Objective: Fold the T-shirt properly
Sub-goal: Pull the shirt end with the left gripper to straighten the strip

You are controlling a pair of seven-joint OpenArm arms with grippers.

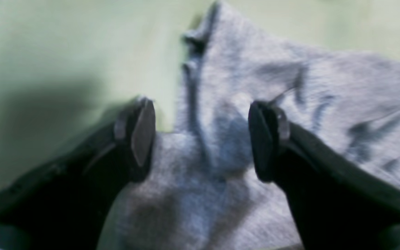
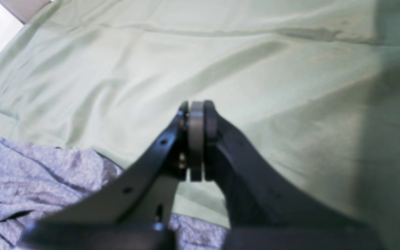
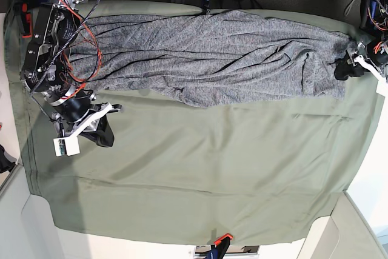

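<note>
Base view: you have open green table cloth (image 3: 200, 168) across the whole near half of the counter, nothing standing on it. The T-shirt (image 3: 212, 53) lies stretched and wrinkled along the far edge, blocking that strip end to end. Right gripper (image 3: 100, 133) sits just off the shirt's near edge, over bare cloth. Left gripper (image 1: 201, 139), jaws spread, straddles the shirt's bunched end; clear cloth lies beside it.

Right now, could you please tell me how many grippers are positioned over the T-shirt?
1. The left gripper is open over the T-shirt at its end, cloth between its fingers. The right gripper is shut over the bare green table cloth, beside the T-shirt.
</note>
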